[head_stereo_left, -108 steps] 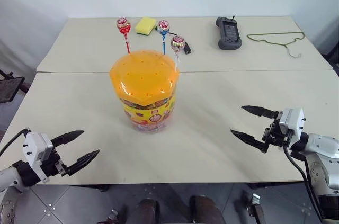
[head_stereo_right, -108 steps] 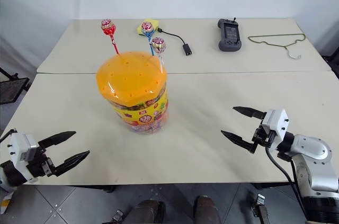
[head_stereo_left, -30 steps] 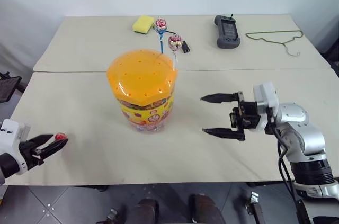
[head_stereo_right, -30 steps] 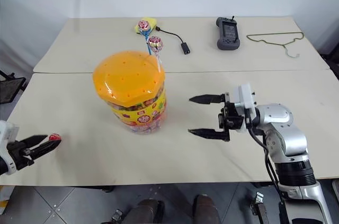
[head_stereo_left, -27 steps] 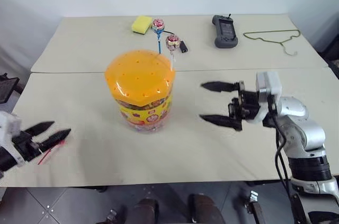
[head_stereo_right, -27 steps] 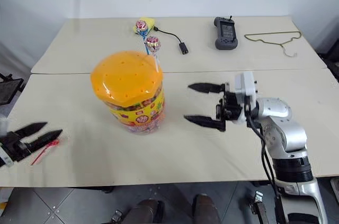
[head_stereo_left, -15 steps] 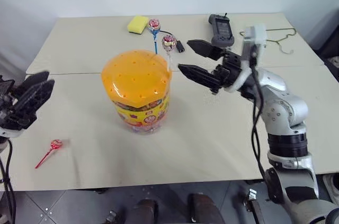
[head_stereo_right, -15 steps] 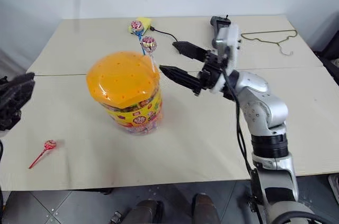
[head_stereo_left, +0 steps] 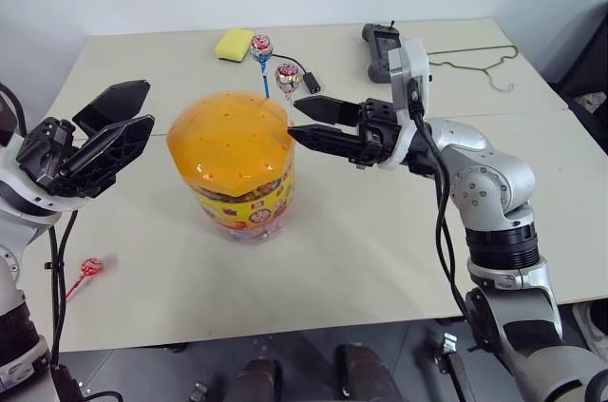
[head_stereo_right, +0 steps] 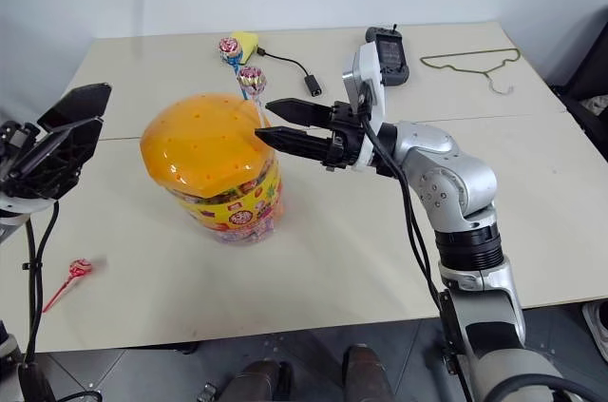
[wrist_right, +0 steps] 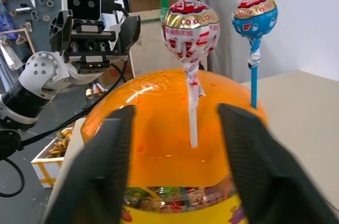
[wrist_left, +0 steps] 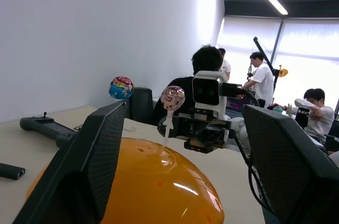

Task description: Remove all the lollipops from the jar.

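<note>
Now right end effector [head_stereo_left: 293,120] open astride white-stick lollipop [wrist_right: 191,29], left end effector [head_stereo_left: 122,122] open, empty.

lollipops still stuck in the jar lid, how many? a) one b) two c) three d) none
b: two lollipops stand in the orange lid of the jar, a white-stick lollipop and a blue-stick lollipop; a third, the red-stick lollipop, lies on the table.
</note>
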Motion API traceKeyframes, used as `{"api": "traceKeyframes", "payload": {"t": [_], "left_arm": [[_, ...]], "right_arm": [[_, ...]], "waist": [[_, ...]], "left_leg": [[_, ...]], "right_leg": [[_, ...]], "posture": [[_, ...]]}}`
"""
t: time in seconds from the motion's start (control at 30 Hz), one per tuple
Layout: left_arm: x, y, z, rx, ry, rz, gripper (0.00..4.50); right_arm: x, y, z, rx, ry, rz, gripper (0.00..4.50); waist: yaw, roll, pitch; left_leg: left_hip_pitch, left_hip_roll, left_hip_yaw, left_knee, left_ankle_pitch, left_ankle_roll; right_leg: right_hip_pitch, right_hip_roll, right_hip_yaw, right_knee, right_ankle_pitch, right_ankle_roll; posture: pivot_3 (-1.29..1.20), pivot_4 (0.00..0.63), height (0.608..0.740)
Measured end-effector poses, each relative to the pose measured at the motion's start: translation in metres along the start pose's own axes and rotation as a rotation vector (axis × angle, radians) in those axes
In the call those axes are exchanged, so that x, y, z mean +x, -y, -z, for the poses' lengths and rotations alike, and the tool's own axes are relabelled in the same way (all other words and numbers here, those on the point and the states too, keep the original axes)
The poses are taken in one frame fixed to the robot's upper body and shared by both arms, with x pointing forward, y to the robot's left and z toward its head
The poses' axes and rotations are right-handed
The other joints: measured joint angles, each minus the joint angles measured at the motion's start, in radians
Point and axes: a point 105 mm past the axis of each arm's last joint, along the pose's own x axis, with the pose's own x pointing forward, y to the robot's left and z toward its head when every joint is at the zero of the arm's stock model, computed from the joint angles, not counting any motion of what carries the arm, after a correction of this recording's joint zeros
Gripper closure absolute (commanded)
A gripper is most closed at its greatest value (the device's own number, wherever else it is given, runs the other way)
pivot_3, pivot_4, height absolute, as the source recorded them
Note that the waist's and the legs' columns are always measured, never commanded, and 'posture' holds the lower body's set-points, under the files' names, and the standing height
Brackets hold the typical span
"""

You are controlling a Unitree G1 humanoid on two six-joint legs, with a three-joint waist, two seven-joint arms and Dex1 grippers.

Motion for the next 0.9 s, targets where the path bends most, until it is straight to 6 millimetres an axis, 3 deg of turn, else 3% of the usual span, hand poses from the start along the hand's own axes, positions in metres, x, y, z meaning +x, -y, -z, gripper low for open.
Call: {"api": "traceKeyframes", "payload": {"t": [0.13,0.33,0.5,0.63,0.8,0.9], "left_arm": [[-0.014,-0.004,0.007,-0.037,-0.006,-0.044,0.79],[-0.036,-0.01,0.004,-0.046,0.022,-0.104,0.79],[-0.04,-0.011,0.004,-0.046,0.029,-0.121,0.79],[-0.042,-0.011,0.005,-0.048,0.027,-0.128,0.79],[-0.041,-0.01,0.006,-0.047,0.019,-0.124,0.79],[-0.042,-0.009,0.007,-0.05,0.012,-0.126,0.79]], "right_arm": [[0.001,0.0,0.0,0.005,0.006,-0.001,4.39],[0.002,-0.001,0.0,0.006,0.012,-0.015,4.47],[0.003,-0.001,-0.001,0.0,0.004,-0.015,4.47],[-0.005,-0.001,0.006,0.048,-0.098,-0.031,3.58],[-0.005,-0.004,0.003,-0.001,-0.084,-0.073,1.9],[-0.011,-0.003,-0.002,-0.008,-0.07,-0.07,1.9]], "waist": [[-0.002,0.0,0.0],[-0.001,0.0,0.0],[0.001,0.0,0.0],[0.002,0.0,0.0],[-0.001,0.0,0.0],[0.0,0.0,0.0]], "left_leg": [[0.0,0.0,0.0,0.0,0.0,0.0],[0.0,0.0,0.0,0.0,0.0,0.0],[0.0,-0.001,0.0,0.0,0.0,0.0],[0.0,0.0,-0.001,0.0,0.0,0.0],[0.0,0.0,0.0,0.0,0.0,0.0],[0.0,0.0,0.0,0.0,0.0,0.0]], "right_leg": [[0.0,0.0,0.0,0.0,0.0,0.0],[0.0,0.0,0.001,0.0,0.0,0.0],[0.0,-0.001,0.001,0.0,0.0,0.0],[0.0,-0.001,0.001,0.0,0.0,0.0],[0.0,0.0,0.001,0.0,0.0,0.0],[0.0,-0.001,0.001,0.0,0.0,0.0]], "posture": [[0.0,0.15,0.74],[0.0,0.15,0.74],[0.0,0.15,0.74],[0.0,0.15,0.74],[0.0,0.15,0.74],[0.0,0.15,0.74]]}}
